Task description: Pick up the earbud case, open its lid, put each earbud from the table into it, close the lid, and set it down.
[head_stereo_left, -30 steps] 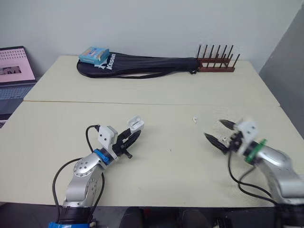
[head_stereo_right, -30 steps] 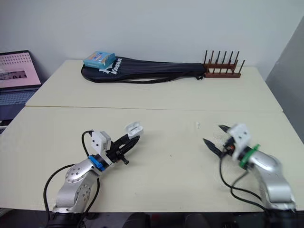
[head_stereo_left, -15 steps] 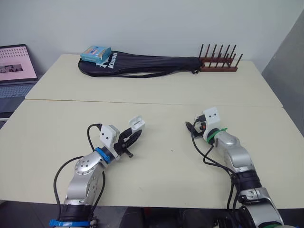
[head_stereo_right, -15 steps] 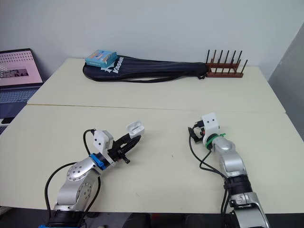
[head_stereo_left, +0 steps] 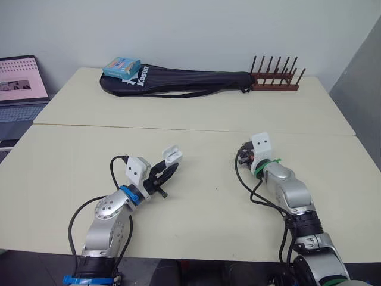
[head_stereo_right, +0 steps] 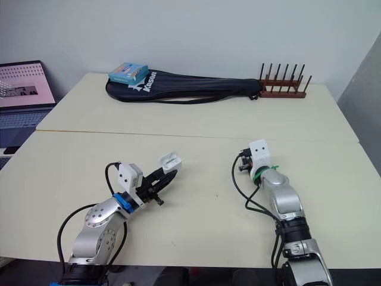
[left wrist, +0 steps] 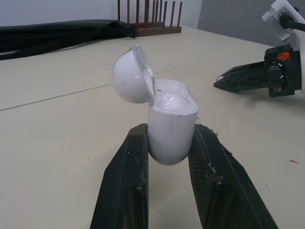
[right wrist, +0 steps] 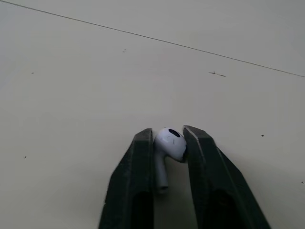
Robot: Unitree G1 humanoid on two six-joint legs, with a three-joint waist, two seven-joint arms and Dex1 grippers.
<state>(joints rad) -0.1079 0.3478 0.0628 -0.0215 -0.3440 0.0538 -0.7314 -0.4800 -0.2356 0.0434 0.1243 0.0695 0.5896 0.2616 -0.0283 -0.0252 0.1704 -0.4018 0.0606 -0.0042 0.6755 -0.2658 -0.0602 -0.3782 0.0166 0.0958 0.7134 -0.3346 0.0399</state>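
Earbud case point(left wrist: 170, 128) (open) in left fingers point(left wrist: 125, 186), earbud point(right wrist: 170, 142) right

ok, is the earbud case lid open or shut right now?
Open. The lid is hinged back off the earbud case, which the left gripper holds upright between its fingers.

We see bright, even, diffuse light across the table point(head_stereo_left: 196, 119); shadows beneath the racket bag point(head_stereo_left: 178, 80) are soft, and the earbud case point(left wrist: 171, 129) carries a mild sheen.
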